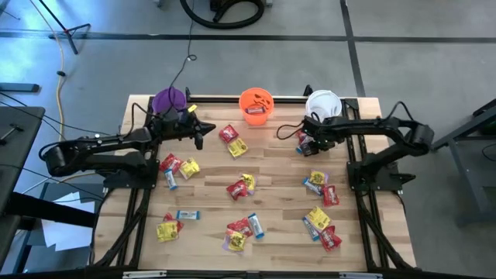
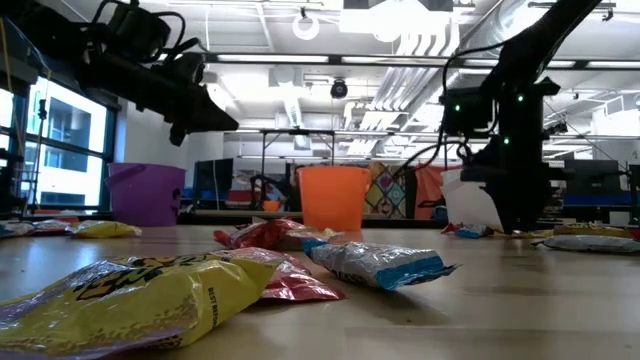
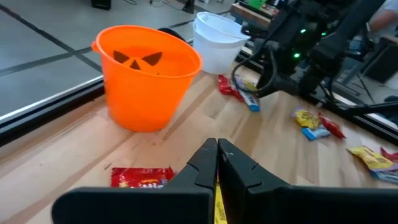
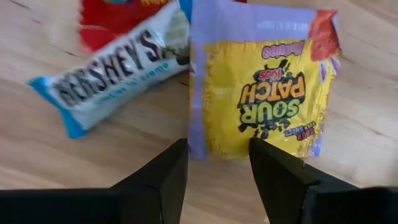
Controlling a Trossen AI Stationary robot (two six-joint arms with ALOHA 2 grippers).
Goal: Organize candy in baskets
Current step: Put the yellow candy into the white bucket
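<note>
The right tool (image 4: 217,177) hangs low over the tabletop (image 1: 271,167), right beside the white bucket (image 1: 323,104). Its two fingers are spread apart with nothing between them. Straight ahead of them lies a yellow Sour Patch packet (image 4: 264,93), flat on the wood, and its near edge sits just in front of the gap. A slim blue-and-white Hershey's bar (image 4: 115,71) lies next to it on one side, tilted, with its end nearly touching the packet. A red packet (image 4: 115,15) peeks out behind the bar. The next move likely turns on this: the yellow packet is the thing lined up with the open fingers, so the tool would go down and forward onto its edge — not the bar.

The left tool (image 3: 217,158) is held up above the tabletop near the purple bucket (image 1: 168,100). Its fingers are pressed together on nothing; the yellow candy packet beyond them lies on the tabletop. The orange bucket (image 3: 148,74) with the face stands ahead of it.

Inside the buckets — the orange one seems to hold some candy in the high view. What is in the purple and white ones cannot be told. Lots of candy still lies spread over the tabletop.
</note>
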